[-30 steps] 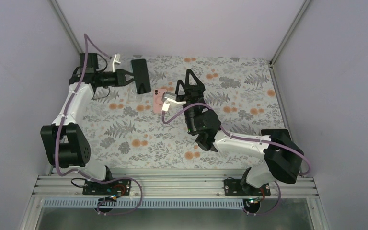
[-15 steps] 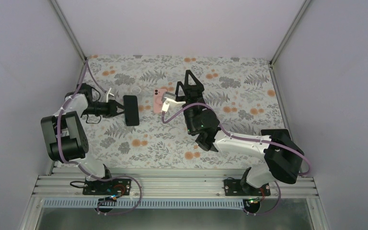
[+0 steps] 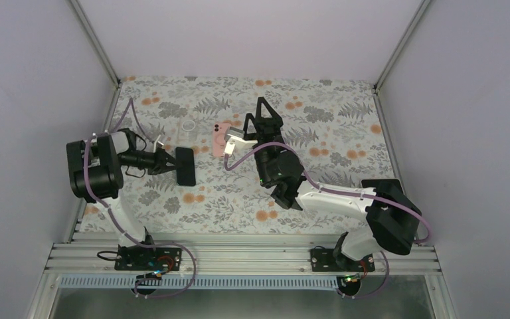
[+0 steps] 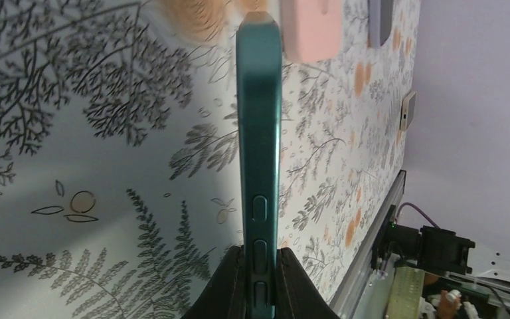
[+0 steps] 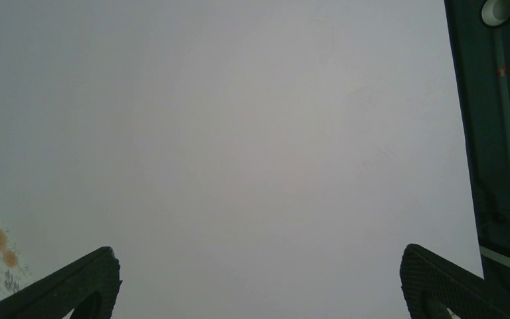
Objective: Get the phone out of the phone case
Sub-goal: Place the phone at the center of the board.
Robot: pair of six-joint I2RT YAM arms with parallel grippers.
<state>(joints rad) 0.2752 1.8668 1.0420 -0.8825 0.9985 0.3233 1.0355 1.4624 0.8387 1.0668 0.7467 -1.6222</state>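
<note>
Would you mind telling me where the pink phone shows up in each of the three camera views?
Top external: the pink phone lies on the table, near its middle.
Left wrist: at the top edge, just right of the dark teal phone.
Right wrist: not in it.
Shared landmark: that teal phone, held in the left gripper.

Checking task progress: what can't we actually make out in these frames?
- Teal phone in left gripper: fine detail of its faces; left wrist sees only its edge, top view too small.
- Pink phone: cut off by left wrist's top edge.
- Right wrist: mostly wall, no objects.
</note>
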